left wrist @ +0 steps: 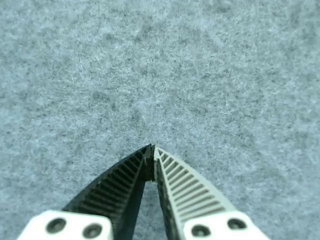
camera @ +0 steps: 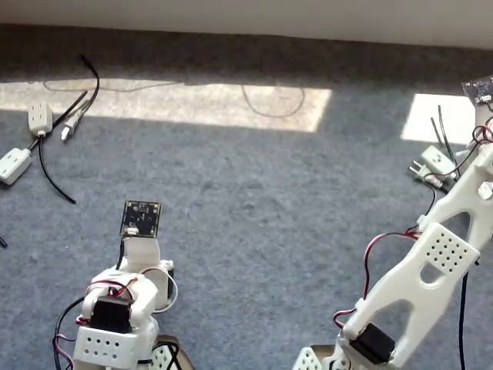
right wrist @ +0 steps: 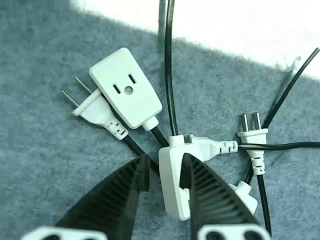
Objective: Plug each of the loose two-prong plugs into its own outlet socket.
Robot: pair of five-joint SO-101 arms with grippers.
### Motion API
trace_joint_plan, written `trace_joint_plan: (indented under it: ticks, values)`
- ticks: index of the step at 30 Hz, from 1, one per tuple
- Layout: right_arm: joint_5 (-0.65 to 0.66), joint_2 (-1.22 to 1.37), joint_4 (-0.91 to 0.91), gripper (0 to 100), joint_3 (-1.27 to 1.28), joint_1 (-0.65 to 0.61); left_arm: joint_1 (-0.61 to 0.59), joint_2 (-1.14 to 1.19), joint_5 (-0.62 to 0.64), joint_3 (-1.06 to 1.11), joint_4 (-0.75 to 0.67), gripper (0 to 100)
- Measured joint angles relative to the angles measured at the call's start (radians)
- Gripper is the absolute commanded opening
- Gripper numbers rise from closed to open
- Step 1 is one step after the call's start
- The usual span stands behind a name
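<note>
An indoor room, home or office (hard to tell which): grey short-pile carpet (camera: 254,216) covers the surface, sunlight patches (camera: 192,104) fall across it, a pale wall (camera: 269,15) edges it.

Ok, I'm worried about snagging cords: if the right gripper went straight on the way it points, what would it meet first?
Probably the white socket block, lying between the fingertips of the partly open right gripper; a black cord runs just beyond. Its height above the block is unclear.

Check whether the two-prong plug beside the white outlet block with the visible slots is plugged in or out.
Out. The plug lies beside the outlet block with both prongs bare, sitting in no slot.
</note>
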Motion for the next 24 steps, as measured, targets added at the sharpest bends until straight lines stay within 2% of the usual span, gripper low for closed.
trace_joint_plan:
  ticks: [7, 15, 24]
  values:
    - [-0.006, 0.000, 0.002, 39.5, 0.069, 0.029, 0.000, 0.000, 0.000, 0.000, 0.000, 1]
    - [-0.006, 0.000, -0.011, 40.6, 0.084, 0.031, 0.000, 0.000, 0.000, 0.000, 0.000, 1]
    - [-0.006, 0.000, -0.015, 40.6, 0.235, 0.048, 0.000, 0.000, 0.000, 0.000, 0.000, 1]
